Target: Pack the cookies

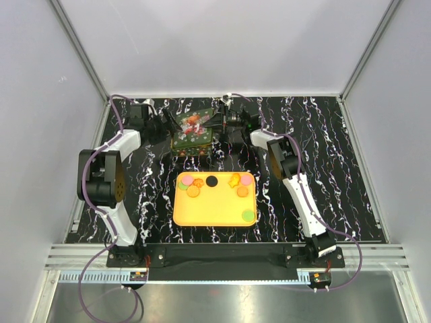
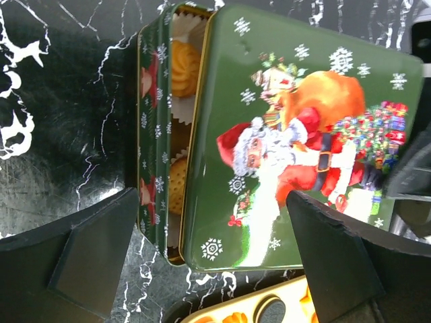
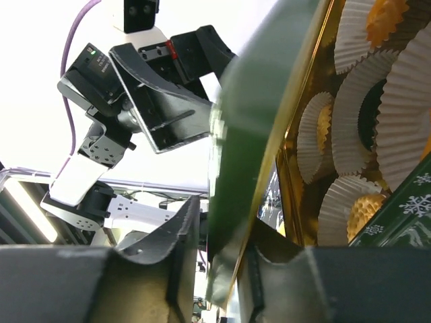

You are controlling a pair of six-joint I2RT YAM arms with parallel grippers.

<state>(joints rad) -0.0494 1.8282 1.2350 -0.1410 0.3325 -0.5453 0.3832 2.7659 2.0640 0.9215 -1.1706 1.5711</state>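
Top external view, items as found.

1. Green rectangular metal tin [image 1: 192, 149]: at the back of the black white-veined worktop [image 1: 337, 134], between the two arms.
2. Green lid printed with a Santa figure [image 2: 289, 148]: lying over the tin but offset, leaving a strip open on one side. The right wrist view shows it tilted up off the tin's gold rim.
3. Yellow rectangular plastic tray [image 1: 212, 208]: just in front of the tin. It carries the small flat cookies [image 1: 211, 180], which are loose discs in black, orange, pink and green plus a yellow star shape, mostly along its far edge, with one green disc near the front right corner.
4. White crinkled paper cups [image 3: 357, 33]: inside the tin, several holding golden pieces.
5. Right tool [image 3: 225, 229]: pinched closed on the edge of the lid, one finger on each face.
6. Left tool [image 2: 210, 202]: spread wide with nothing in it, poised above the lid.

Step in hand, by your reading: moving the lid on the tin. Since cookies wait on the tray, it most likely needs to come clear.

- Keep your right-hand pinch firm, because a thin painted edge can slip.
- Raise the lid straight up before you carry it sideways, so its skirt does not drag the tin or crush a cup.
- Bring your left fingers onto the tin wall to steady it, not onto the lid.
- Set the lid down on bare worktop, away from the tray.
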